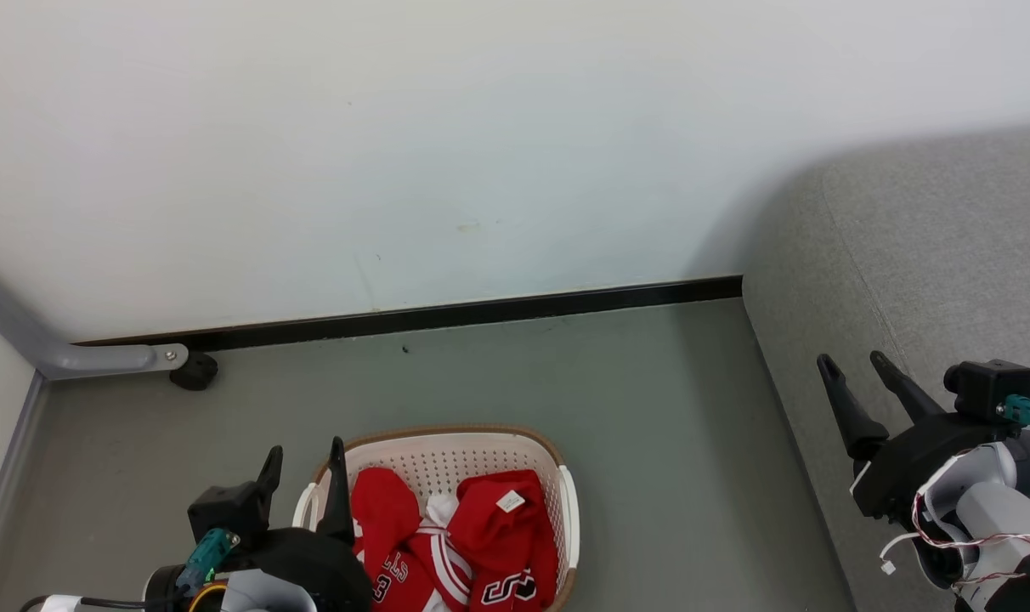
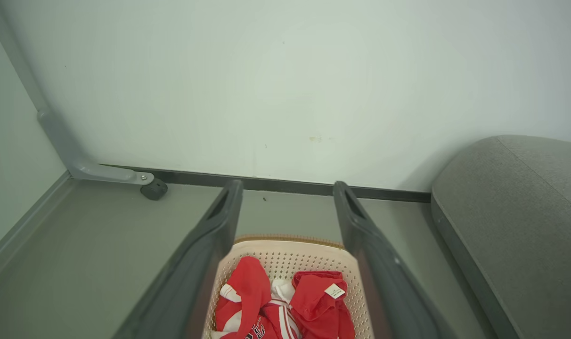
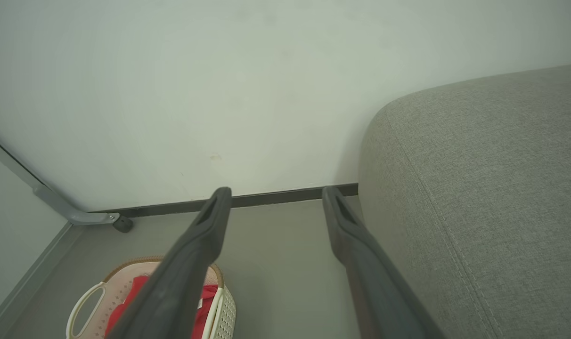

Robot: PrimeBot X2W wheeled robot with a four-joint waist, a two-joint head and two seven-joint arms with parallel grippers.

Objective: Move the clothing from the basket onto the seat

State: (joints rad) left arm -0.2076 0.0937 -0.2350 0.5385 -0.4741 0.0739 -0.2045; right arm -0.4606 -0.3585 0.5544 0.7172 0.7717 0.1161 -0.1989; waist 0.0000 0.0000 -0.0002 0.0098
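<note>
- Since nothing red lies on it yet, the seat [image 1: 948, 255] reads as the waiting drop spot. It is a broad light-grey cushion with a rounded edge, beside the wall [image 1: 396, 127] on the robot's right.
- The floor [image 1: 651, 408] carries the basket [image 1: 447, 435] and leaves a bare strip between it and the seat. Each piece will likely have to be lifted and carried rightward across that strip.
- The basket is oval, cream and perforated, with a brown rim. It sits low on the robot's left, well apart from the seat, and holds the whole load.
- The clothing [image 1: 498, 527] is bunched inside the basket: red jersey fabric with white stripes and black-and-white lettering. Its rumpled folds offer ridges to pinch.
- The left gripper [image 1: 304, 448] hovers at the basket's left rim, fingers spread wide and empty. It seems placed for a first reach in.
- The right gripper [image 1: 851, 360] hangs before the seat's front edge, jaws equally parted, holding nothing.
- A small white tag [image 1: 510, 501] shows atop the right-hand bunch.
</note>
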